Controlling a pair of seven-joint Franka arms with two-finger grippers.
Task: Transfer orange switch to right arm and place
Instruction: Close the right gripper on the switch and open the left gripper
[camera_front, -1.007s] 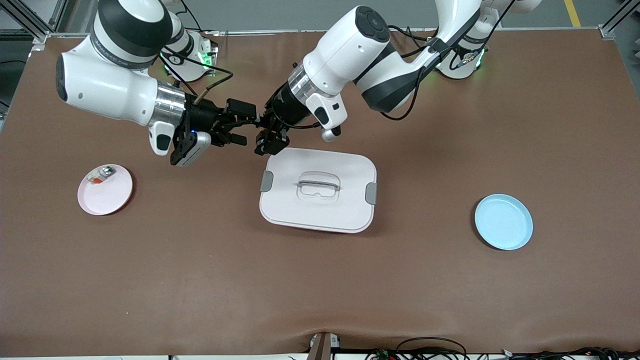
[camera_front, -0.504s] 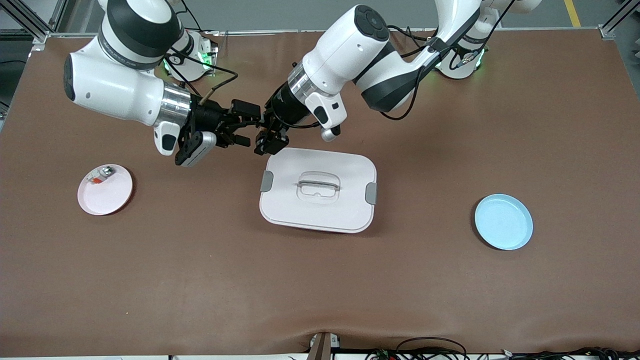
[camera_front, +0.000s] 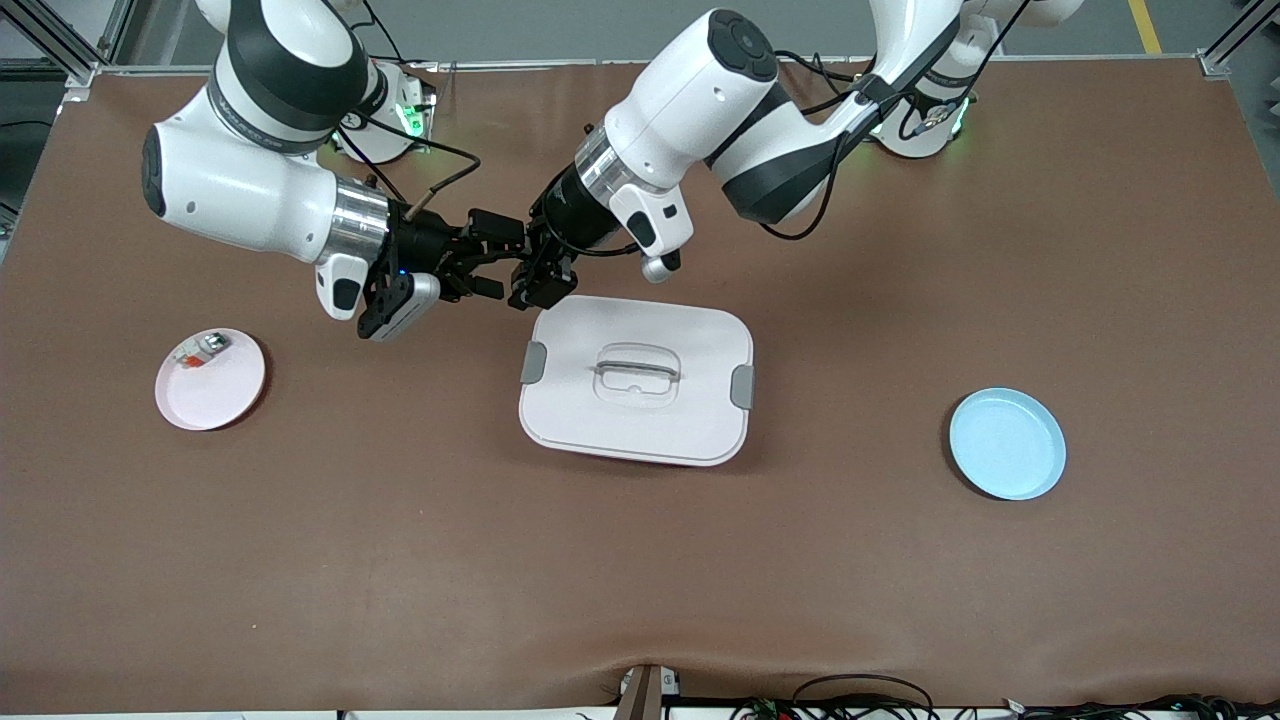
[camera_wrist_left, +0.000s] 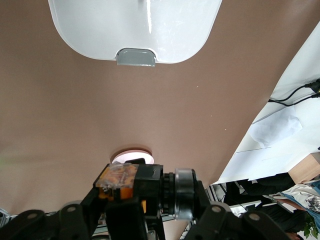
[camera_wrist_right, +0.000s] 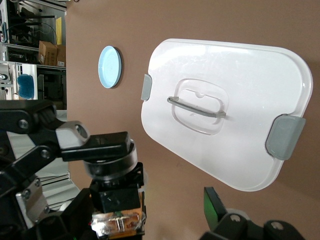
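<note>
Front view, mid-handover: you are looking at two arms meeting above bare table just off the corner of the white lidded box (camera_front: 636, 378) toward the right arm's end, at about ten o'clock from its handle. The left gripper (camera_front: 540, 281) is clamped on the orange switch (camera_wrist_left: 119, 178), which the left wrist view shows pinched between its fingers, orange cap facing the lens. The right gripper (camera_front: 488, 268) has its jaws spread on either side of the part, one finger (camera_wrist_right: 97, 144) close beside the switch, the other finger (camera_wrist_right: 215, 204) well clear; in the right wrist view the switch sits at seven o'clock from the box.

By the look of it, the pick-up is done and the transfer is at its hinge. What remains for you: the right jaws must close, the left must let go, and the part must go down, likely on the pink plate (camera_front: 236, 386) toward the right arm's end, where a small silvery part (camera_front: 203, 349) with a red strip lies. The blue plate (camera_front: 1007, 444) near the left arm's end stands bare.
</note>
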